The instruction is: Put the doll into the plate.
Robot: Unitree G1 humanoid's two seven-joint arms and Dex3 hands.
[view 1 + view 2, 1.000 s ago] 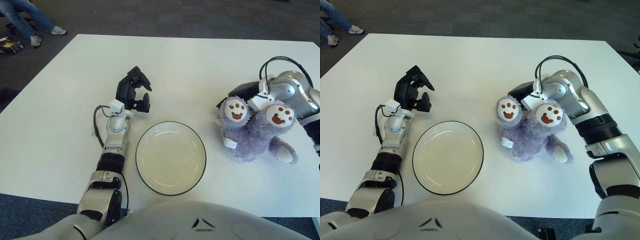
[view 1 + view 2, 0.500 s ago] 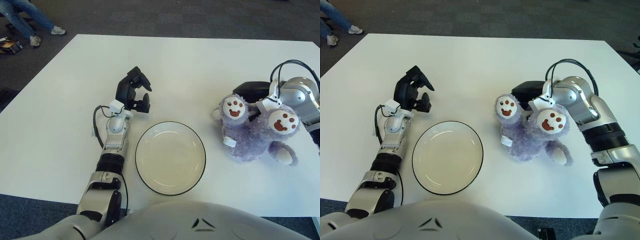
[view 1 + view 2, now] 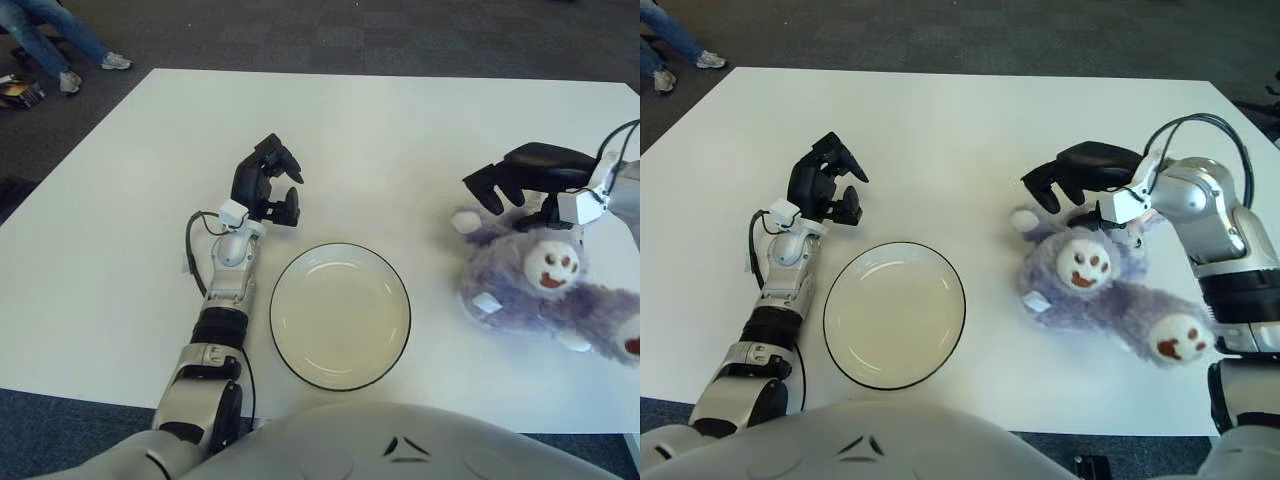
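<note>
The purple plush doll [image 3: 1090, 285] lies sprawled on the white table, right of the plate, with its brown-marked paws facing up and one leg stretched to the right. My right hand [image 3: 1072, 176] hovers over the doll's far end with its black fingers nearly closed, gripping nothing. The round cream plate [image 3: 895, 315] with a dark rim sits empty near the table's front, a short gap left of the doll. My left hand [image 3: 826, 186] shows beside the plate on its far left, fingers relaxed and holding nothing.
The white table [image 3: 400, 130] reaches to the frame's right side, with its front edge just below the plate. Dark carpet surrounds it. A person's legs [image 3: 60, 40] stand on the floor beyond the far left corner.
The doll has tipped from paws-up and bunched to lying flat and stretched to the right. My right hand has lifted off it and narrowed its fingers. The left arm has not moved.
</note>
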